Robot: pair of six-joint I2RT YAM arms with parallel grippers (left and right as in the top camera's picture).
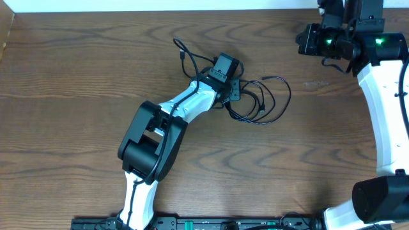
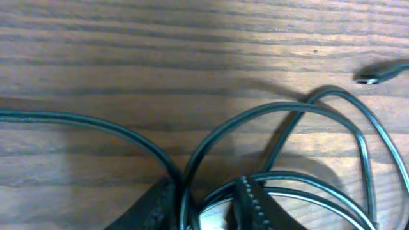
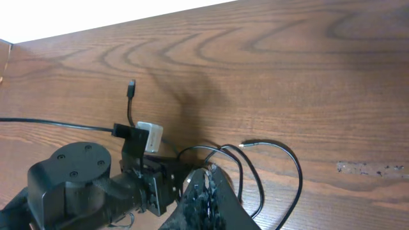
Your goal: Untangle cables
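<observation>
**A:** Where does the cable lie?

**B:** The black cable [image 1: 262, 102] sits near the middle of the counter [image 1: 77, 83], in loose coils that cross over one another. One tail [image 1: 182, 52] runs off from the coils toward the far left. In the left wrist view a plug end [image 2: 376, 75] lies flat on bare wood, apart from the loops.

**A:** And the left side?

**B:** The left arm [image 1: 192, 102] reaches out over the coils. The left gripper [image 2: 204, 203] is down at the wood with its jaws partly apart. Several strands of the cable pass between the fingers [image 2: 252, 201], and one strand lies against the inner edge of the left-hand finger.

**A:** Do the jaws have hold of the strands?

**B:** That cannot be told. The strands are inside the gap, but the gap looks wider than they are. There is also a pale patch [image 2: 214, 218] low between the fingers, too blurred to name.

**A:** And the other one?

**B:** The right gripper [image 3: 206, 191] is up above the far right of the counter, well apart from the coils. Its jaws are fully closed and there is nothing between them. From its camera the coils lie below, beside the left arm.
</observation>
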